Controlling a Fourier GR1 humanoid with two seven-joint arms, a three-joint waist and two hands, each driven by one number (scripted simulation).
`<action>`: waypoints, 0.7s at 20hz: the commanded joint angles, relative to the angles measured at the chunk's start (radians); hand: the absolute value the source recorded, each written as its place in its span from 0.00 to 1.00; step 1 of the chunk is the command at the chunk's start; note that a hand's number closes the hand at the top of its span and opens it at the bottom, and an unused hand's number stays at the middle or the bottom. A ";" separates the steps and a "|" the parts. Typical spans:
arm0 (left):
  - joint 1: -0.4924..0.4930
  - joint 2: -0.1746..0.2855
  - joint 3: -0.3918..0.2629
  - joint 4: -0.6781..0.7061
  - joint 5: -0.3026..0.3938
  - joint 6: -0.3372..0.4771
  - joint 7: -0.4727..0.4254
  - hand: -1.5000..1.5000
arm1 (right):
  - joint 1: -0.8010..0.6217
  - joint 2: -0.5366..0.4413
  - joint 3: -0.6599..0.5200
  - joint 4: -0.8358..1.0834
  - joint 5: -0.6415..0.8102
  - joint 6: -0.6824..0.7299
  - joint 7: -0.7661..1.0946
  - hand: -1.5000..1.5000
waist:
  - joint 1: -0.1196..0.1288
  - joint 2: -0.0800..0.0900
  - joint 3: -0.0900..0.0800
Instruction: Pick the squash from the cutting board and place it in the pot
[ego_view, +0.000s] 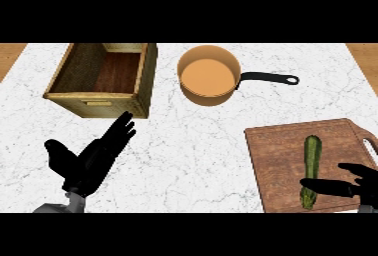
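OK, status: my right hand (360, 185) is in at the lower right corner, over the near end of the cutting board (277, 155). Its fingers (325, 186) are stretched out nearly straight and lie across the lower part of the squash (311, 155), with the thumb spread apart above them and off the squash, so the hand is open with nothing clamped. The squash is long, thin, dark green and slightly knobbly at the near end. It lies flat, lengthwise near the board's middle. The board is brown wood with visible grain, rounded corners and a handle slot on its right edge. The pot (209, 75) is well apart at top centre: round, copper-coloured, smooth inside, with a slim black handle (269, 77) pointing right. A rough-grained open wooden box (103, 102) is at upper left, its inner floor darker. My left hand (92, 162) rests at lower left, fingers straight and up, holding nothing. The counter (199, 145) is white veined marble.
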 joint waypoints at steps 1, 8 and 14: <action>-0.004 -0.039 -0.008 -0.021 -0.036 0.035 0.037 0.50 | -0.080 0.036 0.006 0.015 0.025 0.035 0.126 1.00 | 0.003 0.005 0.012; -0.023 -0.059 0.015 0.058 -0.053 -0.017 -0.009 0.50 | -0.090 0.041 0.054 0.050 0.088 0.106 -0.014 1.00 | 0.001 0.006 0.011; -0.034 -0.061 -0.009 0.004 -0.041 0.007 0.051 0.50 | -0.214 -0.042 0.350 -0.057 0.021 0.388 -0.265 1.00 | 0.037 0.004 0.010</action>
